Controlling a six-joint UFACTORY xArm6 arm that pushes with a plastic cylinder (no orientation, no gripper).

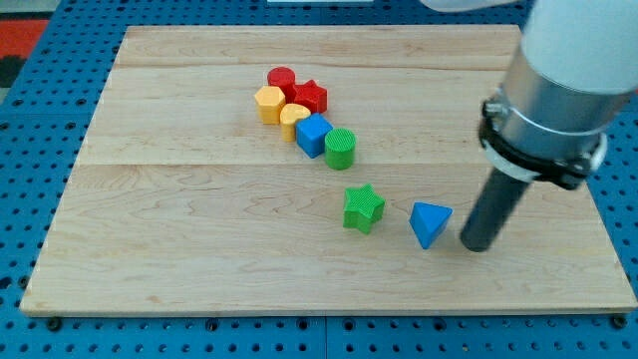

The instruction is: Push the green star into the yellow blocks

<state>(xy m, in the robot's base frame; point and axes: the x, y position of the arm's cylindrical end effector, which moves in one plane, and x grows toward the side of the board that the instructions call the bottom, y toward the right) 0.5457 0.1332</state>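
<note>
We see the green star [363, 208] low on the board [179, 249], well apart from the yellow blocks [280, 110] at its eleven o'clock. A blue triangle [430, 222] sits at its three o'clock. Our tip [476, 244] rests just beyond that triangle; it has no pincer to open or close.

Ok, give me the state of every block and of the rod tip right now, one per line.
green star: alone, apart from the yellow blocks
blue triangle: between star and tip
my tip: just right of the blue triangle
yellow blocks: touching, in the cluster
red blocks: top of cluster
blue cube: beside green cylinder
</note>
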